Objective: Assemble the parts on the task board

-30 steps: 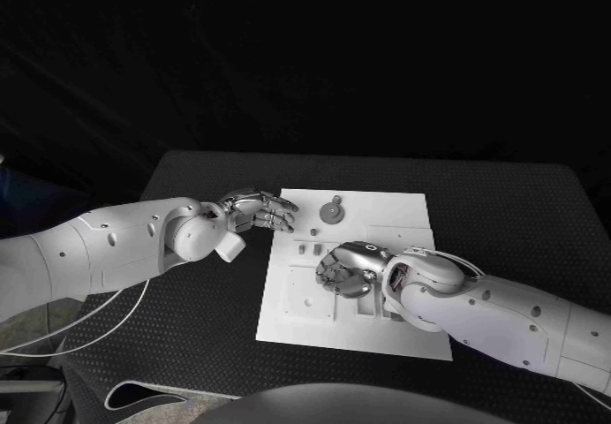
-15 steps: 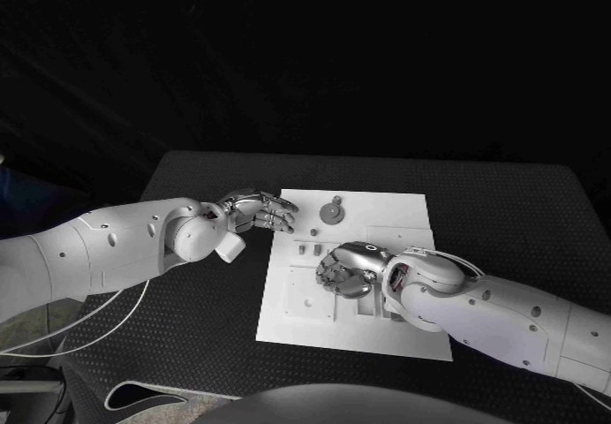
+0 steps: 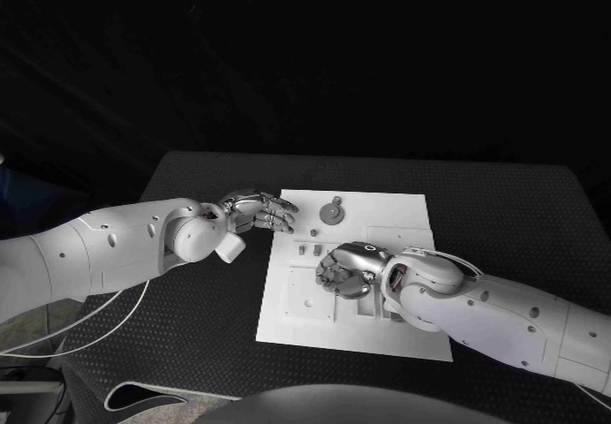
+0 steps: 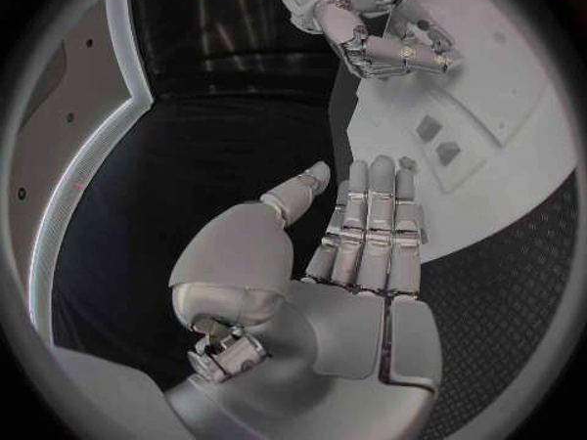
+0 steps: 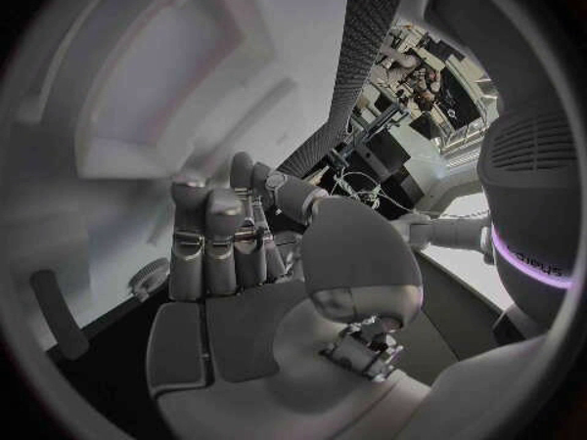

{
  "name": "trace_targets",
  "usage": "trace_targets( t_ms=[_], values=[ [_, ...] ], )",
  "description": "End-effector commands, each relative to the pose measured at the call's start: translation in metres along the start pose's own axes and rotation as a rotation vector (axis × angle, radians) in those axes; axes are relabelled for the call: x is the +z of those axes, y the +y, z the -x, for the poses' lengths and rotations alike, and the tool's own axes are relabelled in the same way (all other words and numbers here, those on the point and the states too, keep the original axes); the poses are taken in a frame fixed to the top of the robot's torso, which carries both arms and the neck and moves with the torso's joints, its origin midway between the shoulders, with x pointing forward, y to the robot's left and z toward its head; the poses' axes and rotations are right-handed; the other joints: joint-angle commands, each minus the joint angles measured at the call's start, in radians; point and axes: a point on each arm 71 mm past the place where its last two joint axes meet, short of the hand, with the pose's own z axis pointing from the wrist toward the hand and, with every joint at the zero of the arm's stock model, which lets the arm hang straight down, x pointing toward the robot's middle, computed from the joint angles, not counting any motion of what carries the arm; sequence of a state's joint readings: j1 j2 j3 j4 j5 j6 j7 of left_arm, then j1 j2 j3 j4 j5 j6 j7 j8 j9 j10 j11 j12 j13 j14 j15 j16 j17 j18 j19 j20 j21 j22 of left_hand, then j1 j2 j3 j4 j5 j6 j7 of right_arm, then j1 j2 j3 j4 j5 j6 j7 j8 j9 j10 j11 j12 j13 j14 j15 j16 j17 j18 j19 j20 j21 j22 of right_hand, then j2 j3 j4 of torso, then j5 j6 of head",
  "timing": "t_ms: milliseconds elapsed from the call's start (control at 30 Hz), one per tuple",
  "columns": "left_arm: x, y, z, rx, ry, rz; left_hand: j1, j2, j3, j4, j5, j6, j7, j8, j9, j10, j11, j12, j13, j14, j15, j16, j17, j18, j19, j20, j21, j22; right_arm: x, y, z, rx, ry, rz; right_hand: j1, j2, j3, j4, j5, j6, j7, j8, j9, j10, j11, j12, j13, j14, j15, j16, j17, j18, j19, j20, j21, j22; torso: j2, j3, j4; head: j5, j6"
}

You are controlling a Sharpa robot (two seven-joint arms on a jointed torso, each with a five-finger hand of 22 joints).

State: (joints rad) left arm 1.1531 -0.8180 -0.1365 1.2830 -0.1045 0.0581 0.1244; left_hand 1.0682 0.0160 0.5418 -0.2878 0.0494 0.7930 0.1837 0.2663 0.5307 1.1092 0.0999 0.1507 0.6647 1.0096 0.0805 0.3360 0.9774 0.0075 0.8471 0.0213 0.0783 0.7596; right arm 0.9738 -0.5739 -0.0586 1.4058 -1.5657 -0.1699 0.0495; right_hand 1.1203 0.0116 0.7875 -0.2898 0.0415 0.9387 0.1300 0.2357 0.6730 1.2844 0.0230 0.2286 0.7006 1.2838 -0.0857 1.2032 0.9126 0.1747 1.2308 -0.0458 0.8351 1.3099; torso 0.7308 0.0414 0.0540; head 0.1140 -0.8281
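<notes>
The white task board (image 3: 395, 216) lies in the middle of the black table. A round grey part (image 3: 331, 212) sits near its far edge, and two small grey parts (image 3: 308, 250) sit at its left side. My right hand (image 3: 346, 268) is low over the board's middle with its fingers curled in; I see no part in it. In the right wrist view the right hand (image 5: 245, 264) shows the same curl above the board (image 5: 184, 68). My left hand (image 3: 259, 210) is at the board's far left corner. The left hand (image 4: 355, 254) is flat with straight fingers, holding nothing.
The black table (image 3: 191, 177) extends to the left and right of the board. In the left wrist view the right hand (image 4: 391, 34) hovers over the board (image 4: 489, 78), near two small grey parts (image 4: 438, 139). A cable (image 3: 89, 322) hangs under my left arm.
</notes>
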Motion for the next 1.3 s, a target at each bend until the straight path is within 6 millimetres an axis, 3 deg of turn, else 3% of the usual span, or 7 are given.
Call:
trace_targets(
  t_ms=[33, 200, 1033, 1300],
  values=[
    [0.0011, -0.0019, -0.0025, -0.007, 0.015, -0.012, -0.007, -0.002, -0.005, -0.001, 0.000, -0.005, 0.004, 0.000, -0.001, 0.006, -0.001, -0.007, 0.002, 0.009, 0.000, -0.004, 0.002, -0.008, 0.007, -0.002, 0.005, 0.002, -0.0045, -0.0128, -0.0104, -0.052, 0.084, -0.064, 0.009, -0.005, 0.002, -0.002, 0.007, 0.004, -0.001, -0.006, -0.001, 0.003, -0.005, 0.004, 0.097, 0.001, -0.007, -0.002, 0.001, 0.087, -0.001, -0.009, -0.001, 0.016, 0.000, 0.0001, 0.0001, -0.001, 0.000],
    [0.0011, -0.0018, -0.0022, -0.007, 0.014, -0.012, -0.007, -0.002, -0.005, -0.001, 0.000, -0.005, 0.004, 0.000, -0.001, 0.006, -0.001, -0.007, 0.002, 0.009, 0.000, -0.004, 0.002, -0.008, 0.007, -0.002, 0.005, 0.002, -0.0048, -0.0143, -0.0112, -0.064, 0.097, -0.078, 0.010, -0.009, 0.001, -0.002, 0.007, 0.008, -0.002, -0.005, -0.002, 0.005, -0.006, 0.005, 0.102, 0.002, -0.008, -0.002, 0.001, 0.087, 0.001, -0.009, 0.001, 0.016, 0.000, 0.0013, 0.0011, -0.001, -0.001],
    [0.0011, -0.0018, -0.0027, -0.007, 0.020, -0.010, -0.010, -0.003, -0.006, -0.001, 0.000, -0.006, 0.006, 0.000, -0.002, 0.007, 0.000, -0.008, 0.003, 0.009, 0.000, -0.005, 0.003, -0.008, 0.007, -0.002, 0.005, 0.003, -0.0060, -0.0203, -0.0104, -0.098, 0.092, -0.170, 0.010, -0.012, 0.000, -0.002, 0.007, 0.012, -0.004, -0.005, -0.004, 0.008, -0.008, 0.007, 0.114, 0.006, -0.010, 0.001, 0.003, 0.087, 0.005, -0.009, 0.004, 0.016, 0.000, 0.0000, 0.0005, -0.007, 0.000],
    [0.0012, -0.0018, -0.0028, -0.007, 0.021, -0.011, -0.010, -0.003, -0.006, 0.000, 0.000, -0.006, 0.006, 0.000, -0.002, 0.007, 0.000, -0.009, 0.003, 0.010, 0.000, -0.005, 0.003, -0.008, 0.007, -0.002, 0.005, 0.003, -0.0065, -0.0198, -0.0108, -0.089, 0.097, -0.167, 0.005, -0.025, -0.006, -0.001, 0.007, 0.012, -0.006, -0.008, -0.008, 0.021, -0.011, 0.016, 0.135, 0.008, -0.013, 0.001, 0.003, 0.087, 0.008, -0.008, 0.005, 0.016, 0.000, 0.0001, 0.0000, -0.008, -0.001]
  ],
)
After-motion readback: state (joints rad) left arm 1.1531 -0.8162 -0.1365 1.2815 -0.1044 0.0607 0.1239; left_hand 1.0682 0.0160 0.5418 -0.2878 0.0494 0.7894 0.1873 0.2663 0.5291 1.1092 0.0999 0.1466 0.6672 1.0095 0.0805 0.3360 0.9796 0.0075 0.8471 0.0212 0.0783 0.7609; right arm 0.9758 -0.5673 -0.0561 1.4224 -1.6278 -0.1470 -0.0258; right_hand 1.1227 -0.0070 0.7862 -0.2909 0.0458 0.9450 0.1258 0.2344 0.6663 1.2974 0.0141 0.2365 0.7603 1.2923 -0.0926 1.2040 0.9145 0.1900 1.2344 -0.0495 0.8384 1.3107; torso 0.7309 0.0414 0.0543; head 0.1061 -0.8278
